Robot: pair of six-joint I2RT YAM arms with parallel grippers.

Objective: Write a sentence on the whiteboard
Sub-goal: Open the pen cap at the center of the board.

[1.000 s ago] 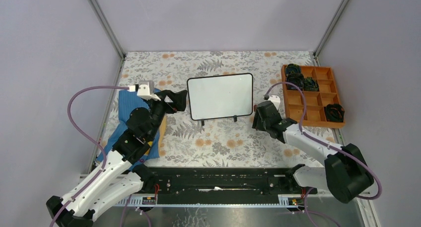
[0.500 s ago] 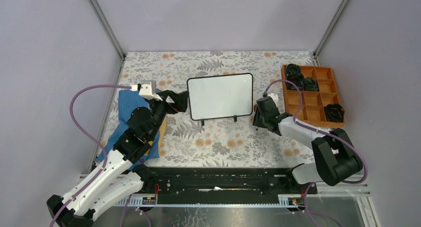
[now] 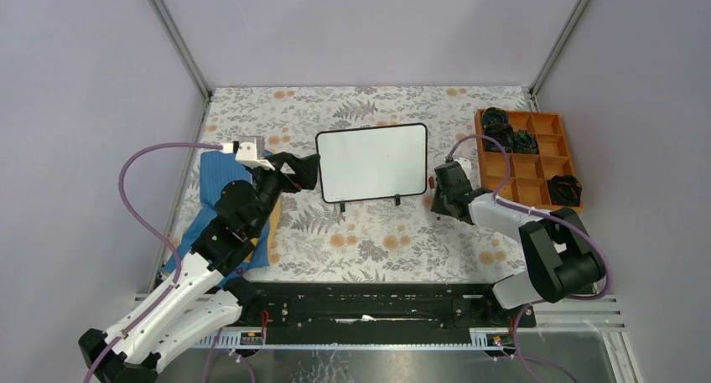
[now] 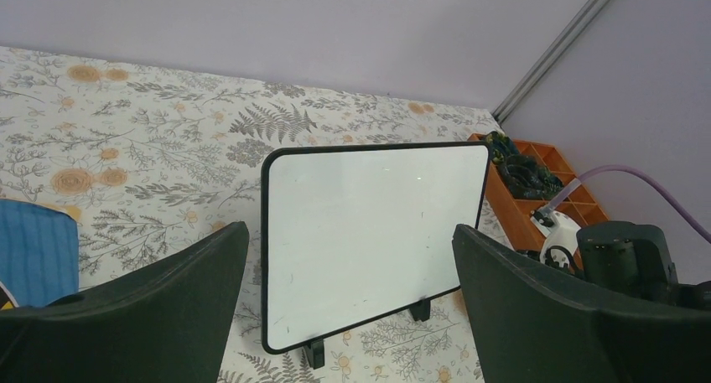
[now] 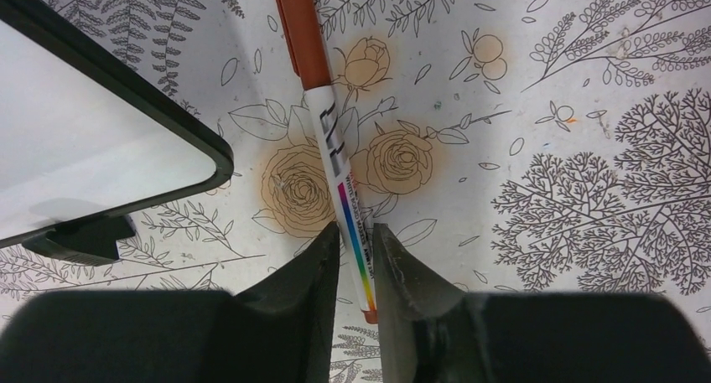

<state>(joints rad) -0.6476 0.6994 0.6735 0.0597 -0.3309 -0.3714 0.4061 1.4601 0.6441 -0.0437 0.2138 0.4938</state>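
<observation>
The small rectangular whiteboard (image 3: 371,163) with a thin black frame, rounded corners and two black feet stands upright near the middle of the floral-printed tablecloth (image 3: 369,240), its face turned toward the arms. The left gripper (image 3: 303,171) sits just beside the board's left edge with its jaws spread wide and nothing between them; in the left wrist view the board (image 4: 369,232) lies ahead of them, framed between the two dark fingers (image 4: 168,303). The right gripper (image 3: 436,192) is low at the board's lower right corner, close to its right foot. In the right wrist view a white-barrelled marker (image 5: 323,123) with a red-brown cap and a rainbow stripe lies flat on the cloth just right of that corner (image 5: 201,161). The right gripper (image 5: 356,249) straddles the barrel's near end, jaws drawn in close on either side; firm contact cannot be confirmed.
</observation>
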